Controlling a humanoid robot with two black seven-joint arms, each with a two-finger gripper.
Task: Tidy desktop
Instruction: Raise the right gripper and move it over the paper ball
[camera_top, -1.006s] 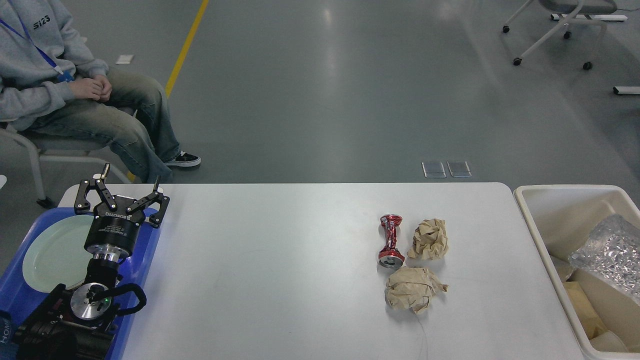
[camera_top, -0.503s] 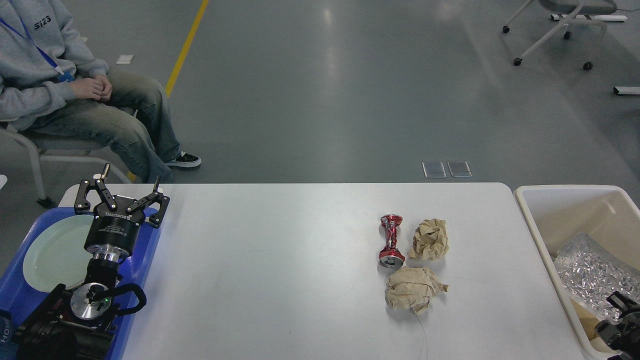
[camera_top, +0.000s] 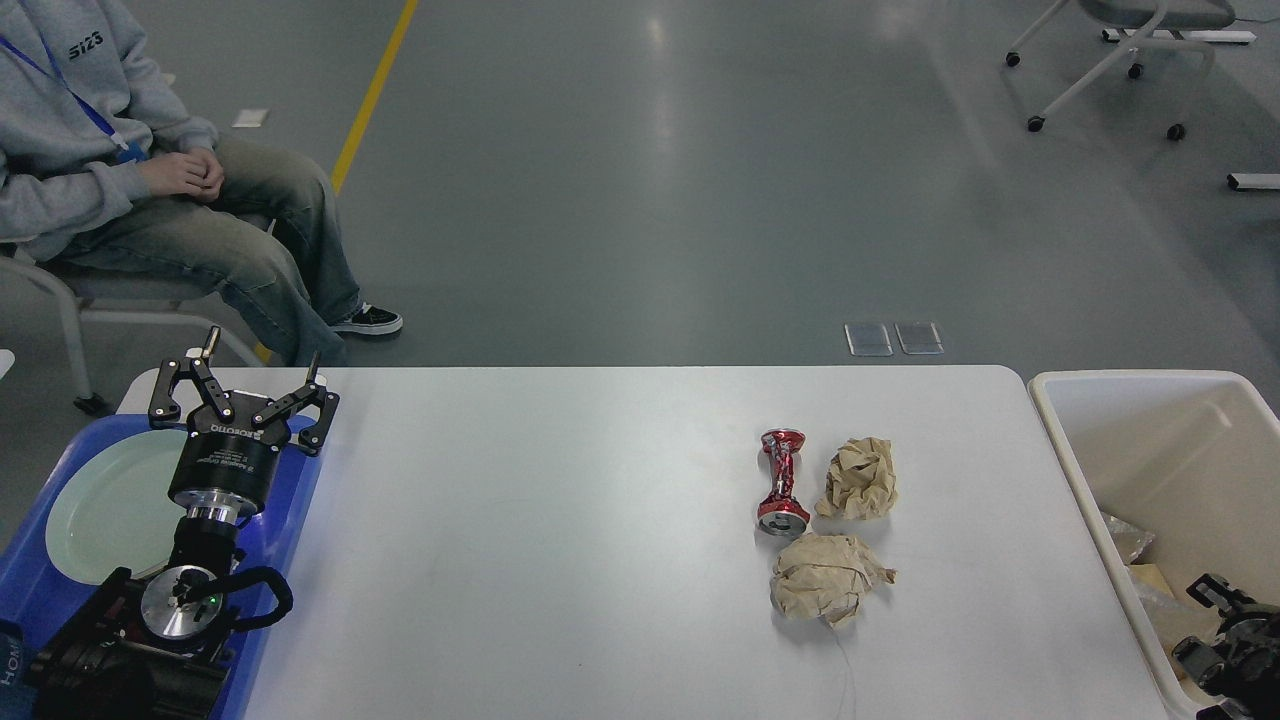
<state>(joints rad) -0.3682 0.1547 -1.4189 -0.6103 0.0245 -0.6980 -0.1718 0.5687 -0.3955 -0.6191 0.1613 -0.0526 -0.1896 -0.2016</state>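
The white desktop (camera_top: 560, 520) carries a crushed red can (camera_top: 782, 482) lying right of centre. A crumpled brown paper ball (camera_top: 858, 478) lies just right of the can, and a second paper ball (camera_top: 828, 577) lies in front of it. My left gripper (camera_top: 262, 348) is open and empty, pointing level over the blue tray (camera_top: 290, 520) at the left edge, far from the trash. My right gripper (camera_top: 1222, 612) shows only partly at the bottom right, low inside the beige bin (camera_top: 1060, 420). It is dark, and its fingers cannot be told apart.
A pale green plate (camera_top: 105, 505) lies in the blue tray. The beige bin stands off the table's right end with paper and clear plastic scraps (camera_top: 1132, 545) in it. A person (camera_top: 150, 190) sits beyond the table's far left corner. An office chair (camera_top: 1120, 50) stands far right.
The silvery crinkled plastic bag seen over the bin has dropped down and out of sight. My right gripper has come into view at the bottom right. The left arm has not moved.
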